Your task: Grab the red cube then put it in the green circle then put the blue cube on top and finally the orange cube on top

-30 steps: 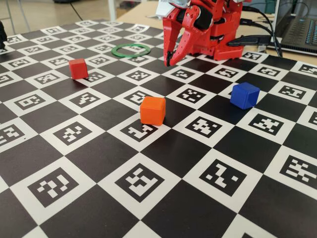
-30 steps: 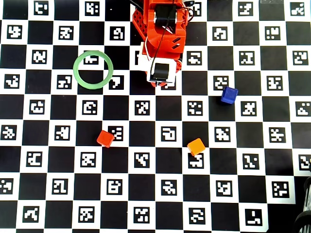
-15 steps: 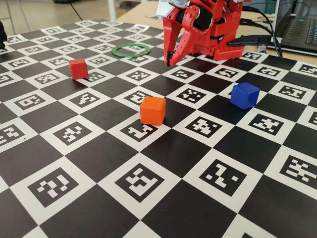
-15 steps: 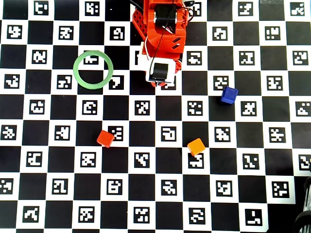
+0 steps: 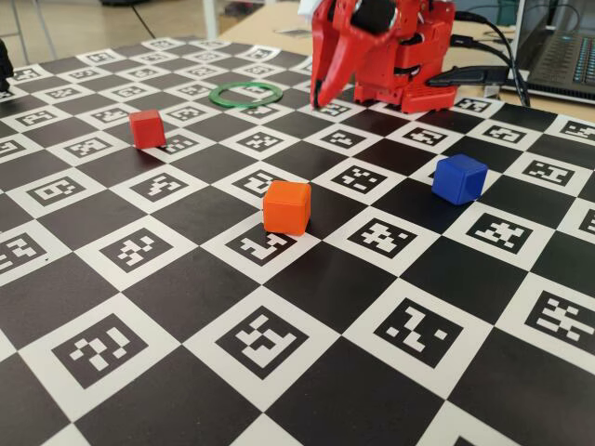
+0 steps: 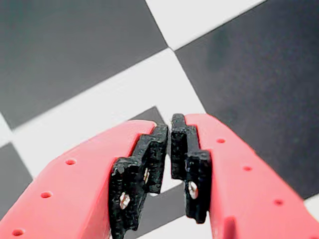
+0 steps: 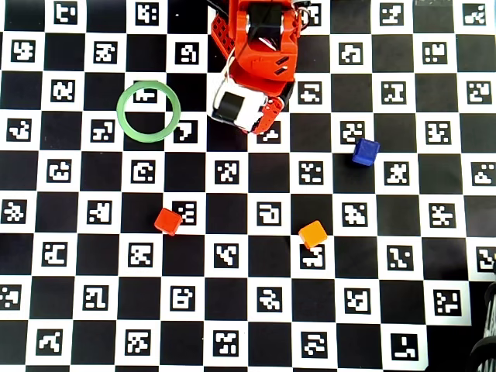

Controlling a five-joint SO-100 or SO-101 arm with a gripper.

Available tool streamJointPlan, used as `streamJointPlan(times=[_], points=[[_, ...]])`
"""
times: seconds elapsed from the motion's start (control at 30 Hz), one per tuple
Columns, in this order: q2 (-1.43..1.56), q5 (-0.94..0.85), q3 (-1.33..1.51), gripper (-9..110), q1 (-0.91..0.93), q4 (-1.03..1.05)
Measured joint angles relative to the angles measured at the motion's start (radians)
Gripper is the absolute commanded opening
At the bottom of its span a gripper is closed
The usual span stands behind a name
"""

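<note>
The tabletop (image 7: 248, 310), covered with a black and white checker pattern of markers, is lying mostly bare in the overhead view, so wide open room is staying around every cube. The red cube (image 7: 167, 222) is sitting at the left of the centre, well apart from the green circle (image 7: 149, 111) in the upper left, whose open middle is holding nothing. The orange cube (image 7: 313, 234) is resting right of the centre and the blue cube (image 7: 366, 151) further up on the right; none is touching another. The red arm is standing at the upper edge of the frame, just right of the green circle. In the wrist view the tool (image 6: 169, 149) is clenched, its black pads (image 6: 149, 159) almost meeting, gripping nothing. Compared with a second before, the arm is turning toward the left and the tool (image 5: 318, 100) is rising a little above the tabletop in the fixed view; the cubes are remaining unmoved.
</note>
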Motion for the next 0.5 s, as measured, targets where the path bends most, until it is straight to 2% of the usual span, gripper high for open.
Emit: streamJointPlan(times=[0.27, 0.5], points=[[-0.448, 0.17, -0.448, -6, 0.08, 0.054], [-0.805, 0.328, -0.844, -6, 0.144, 0.213]])
